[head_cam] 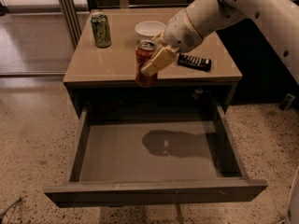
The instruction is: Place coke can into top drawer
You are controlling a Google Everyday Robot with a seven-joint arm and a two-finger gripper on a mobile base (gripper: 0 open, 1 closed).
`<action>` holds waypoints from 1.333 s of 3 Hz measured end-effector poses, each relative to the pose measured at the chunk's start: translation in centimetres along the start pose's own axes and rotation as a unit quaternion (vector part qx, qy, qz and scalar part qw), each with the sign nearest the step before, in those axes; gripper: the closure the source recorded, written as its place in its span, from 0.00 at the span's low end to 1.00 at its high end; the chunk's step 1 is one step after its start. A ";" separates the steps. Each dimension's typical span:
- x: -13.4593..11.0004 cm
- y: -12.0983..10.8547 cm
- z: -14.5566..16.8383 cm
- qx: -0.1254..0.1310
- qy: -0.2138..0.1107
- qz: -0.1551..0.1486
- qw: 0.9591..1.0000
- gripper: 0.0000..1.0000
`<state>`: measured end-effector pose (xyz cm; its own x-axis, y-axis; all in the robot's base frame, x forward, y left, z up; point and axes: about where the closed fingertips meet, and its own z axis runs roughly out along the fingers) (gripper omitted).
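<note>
**Coke can held at the cabinet's front edge, drawer waiting below**

From where I stand, the gripper is clenched round the coke can. One tan finger lies slantwise across the can's side, and the other is hidden behind it. The can looks clear of the tan cabinet top, its base overlapping the front lip. The top drawer is pulled fully open at 6 o'clock from the can, with only a dark shadow on its grey floor.

On the cabinet top, the green can stands well off at 10 o'clock. The white bowl is close behind at 12 o'clock, and the black snack bar lies just beside the wrist at 3 o'clock.

My worry is the lip. The can seems hardly past it, so letting go here could clip the base on the edge and send the can tumbling. It needs to travel further toward 6 o'clock and lower first. A drop from this height might also bounce or roll the can against the drawer walls. The slanted grip could let the smooth can swivel or slide on the way down. The wrist sits so near the bowl and snack bar that a careless swing could knock either one.
</note>
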<state>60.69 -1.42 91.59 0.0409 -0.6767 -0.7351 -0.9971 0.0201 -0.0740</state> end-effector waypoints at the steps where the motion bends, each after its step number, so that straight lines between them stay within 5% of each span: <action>1: 0.0 0.0 0.0 0.000 0.000 0.000 1.000 1.00; 4: 11.4 3.6 5.0 0.000 0.068 0.021 0.997 1.00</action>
<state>57.90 -5.34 79.58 -0.0109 -0.7687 -0.6395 -0.9977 0.0512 -0.0446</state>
